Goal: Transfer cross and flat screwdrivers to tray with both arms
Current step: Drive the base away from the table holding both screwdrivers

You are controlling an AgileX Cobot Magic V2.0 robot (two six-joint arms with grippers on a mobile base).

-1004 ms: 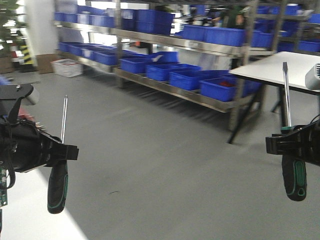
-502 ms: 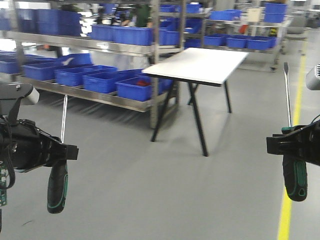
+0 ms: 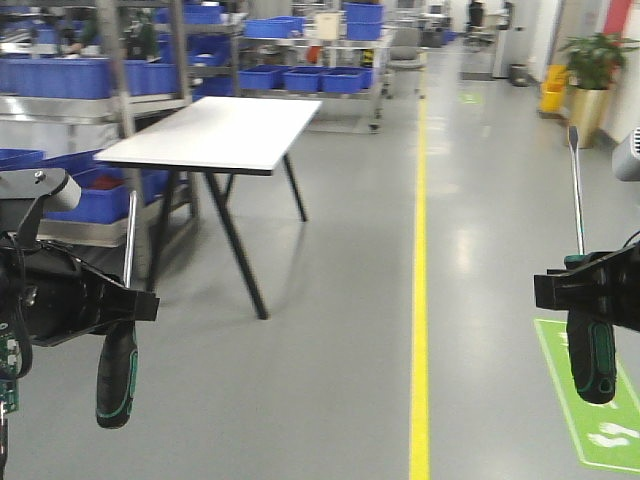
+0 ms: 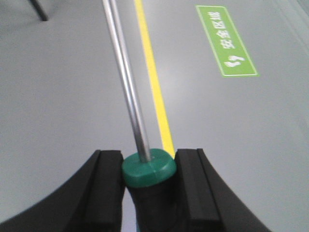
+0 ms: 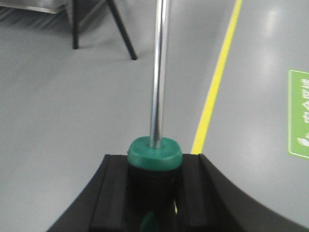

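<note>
In the front view both arms hold a black-and-green screwdriver upright, shaft up, over the grey floor. My left gripper (image 3: 125, 305) is shut on the pointed cross screwdriver (image 3: 117, 375), just under its green collar (image 4: 147, 168). My right gripper (image 3: 590, 290) is shut on the flat screwdriver (image 3: 592, 360), whose widened tip (image 3: 572, 136) stands high at the right edge. In the left wrist view the left gripper (image 4: 148, 164) clamps the handle from both sides. The right gripper (image 5: 154, 162) does the same in the right wrist view, below the green collar (image 5: 154, 151). The tray is out of view.
A white table on black legs (image 3: 215, 130) stands ahead to the left. Racks with blue bins (image 3: 60, 75) are behind it. A yellow floor line (image 3: 420, 300) runs down the aisle, with a green floor sign (image 3: 590, 400) to its right and a potted plant (image 3: 590, 50) far right.
The whole view has swung: the racks and the white table slid to the left, and the aisle with the yellow line and green sign came into sight. Both grippers hold their screwdrivers as before.
</note>
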